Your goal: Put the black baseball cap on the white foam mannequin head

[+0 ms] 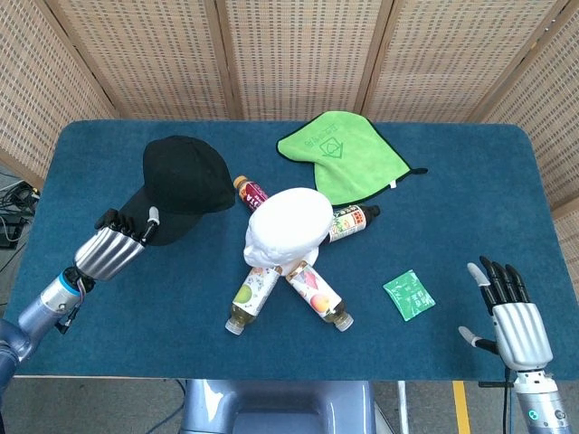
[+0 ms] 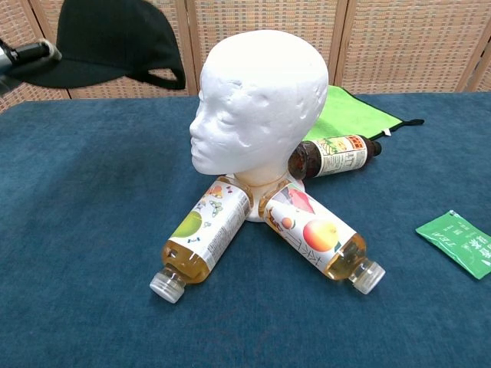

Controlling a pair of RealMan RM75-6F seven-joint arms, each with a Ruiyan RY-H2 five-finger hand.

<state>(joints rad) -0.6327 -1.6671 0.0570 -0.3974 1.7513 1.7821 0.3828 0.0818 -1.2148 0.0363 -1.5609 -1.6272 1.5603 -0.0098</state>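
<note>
My left hand (image 1: pixel 110 249) pinches the brim of the black baseball cap (image 1: pixel 184 181) and holds it in the air, left of the white foam mannequin head (image 1: pixel 288 226). In the chest view the cap (image 2: pixel 111 40) hangs at the top left, higher than the head's (image 2: pixel 261 103) crown, and only a fingertip (image 2: pixel 31 54) of the left hand shows at the frame edge. The head stands upright, facing left in the chest view. My right hand (image 1: pixel 511 312) hovers open at the table's front right, holding nothing.
Several drink bottles (image 2: pixel 201 238) lie fanned around the head's base. A green cloth (image 1: pixel 344 154) lies behind it. A small green sachet (image 1: pixel 408 295) lies at the front right. The blue table (image 1: pixel 109 334) has wicker screens behind it.
</note>
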